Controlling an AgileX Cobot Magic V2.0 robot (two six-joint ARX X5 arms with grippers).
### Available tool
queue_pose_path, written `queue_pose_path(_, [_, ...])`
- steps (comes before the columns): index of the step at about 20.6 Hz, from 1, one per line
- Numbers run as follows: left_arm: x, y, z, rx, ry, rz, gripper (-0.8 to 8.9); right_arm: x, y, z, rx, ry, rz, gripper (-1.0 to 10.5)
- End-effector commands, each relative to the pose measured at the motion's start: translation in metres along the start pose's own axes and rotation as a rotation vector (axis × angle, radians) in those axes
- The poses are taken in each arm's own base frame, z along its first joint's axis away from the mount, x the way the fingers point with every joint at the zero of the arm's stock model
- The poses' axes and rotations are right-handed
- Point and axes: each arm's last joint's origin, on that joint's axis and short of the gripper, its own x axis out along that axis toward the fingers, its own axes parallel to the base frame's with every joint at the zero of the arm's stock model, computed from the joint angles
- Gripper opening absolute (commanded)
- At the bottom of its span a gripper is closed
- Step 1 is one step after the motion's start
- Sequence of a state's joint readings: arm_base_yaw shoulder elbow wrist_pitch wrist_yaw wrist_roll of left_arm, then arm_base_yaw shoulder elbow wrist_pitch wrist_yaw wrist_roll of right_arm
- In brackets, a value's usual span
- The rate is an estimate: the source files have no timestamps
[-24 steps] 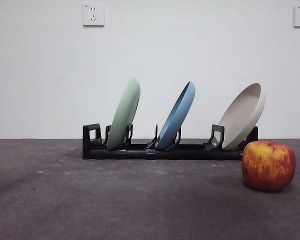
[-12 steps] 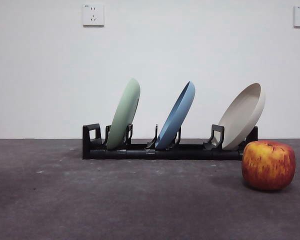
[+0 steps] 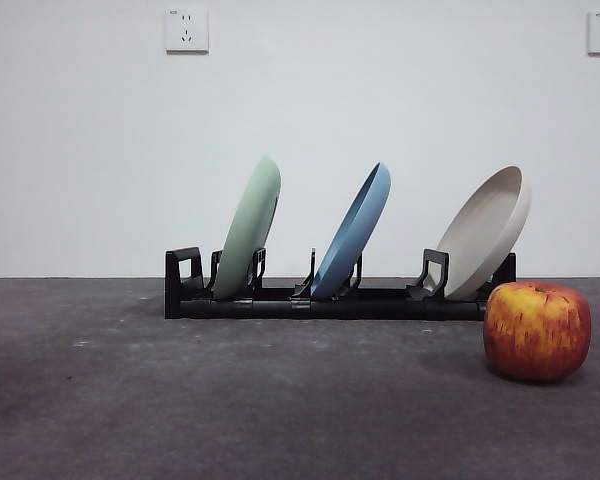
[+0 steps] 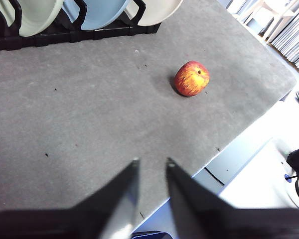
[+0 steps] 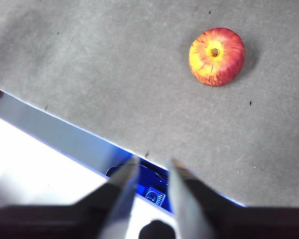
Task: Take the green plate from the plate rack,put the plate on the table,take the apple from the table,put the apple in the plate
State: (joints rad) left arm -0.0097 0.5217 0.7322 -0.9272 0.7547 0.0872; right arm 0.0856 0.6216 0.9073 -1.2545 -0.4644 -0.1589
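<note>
So far, looking across the table (image 3: 180, 420) from the front, we see the green plate (image 3: 248, 228) leaning in the leftmost slot of the plate rack (image 3: 320, 300), with the blue plate (image 3: 355, 230) next to it and the beige plate (image 3: 488, 232) beyond; the apple (image 3: 537, 330) sits at about four o'clock from the rack, near the beige plate's end, and neither arm shows. From the left wrist view, we find the left gripper (image 4: 150, 162) hanging over the table's near edge, jaws a narrow gap apart and empty, the rack well away at eleven o'clock and the apple at one o'clock. We judge the main risk here: the plates stand close, so a slanted reach could knock the blue plate or drag the rack. From the right wrist view, the right gripper (image 5: 150, 160) hovers at the table edge, jaws slightly apart, nothing held, apple at one o'clock. A glancing pinch could send that round fruit rolling off.
</note>
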Motion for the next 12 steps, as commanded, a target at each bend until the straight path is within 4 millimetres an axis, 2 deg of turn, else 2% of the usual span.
queue_pose_path(1, [-0.0005,-0.001,0.0009,0.016,-0.003,-0.008,5.97,-0.0004,0.0003,0.0014,0.029,-0.011,0.001,7.3])
queue_pose_path(12, [-0.0018,-0.0016,0.0062,0.033,-0.039,0.002,5.97,-0.0001,0.0,0.0018,0.032,-0.009,0.002,7.2])
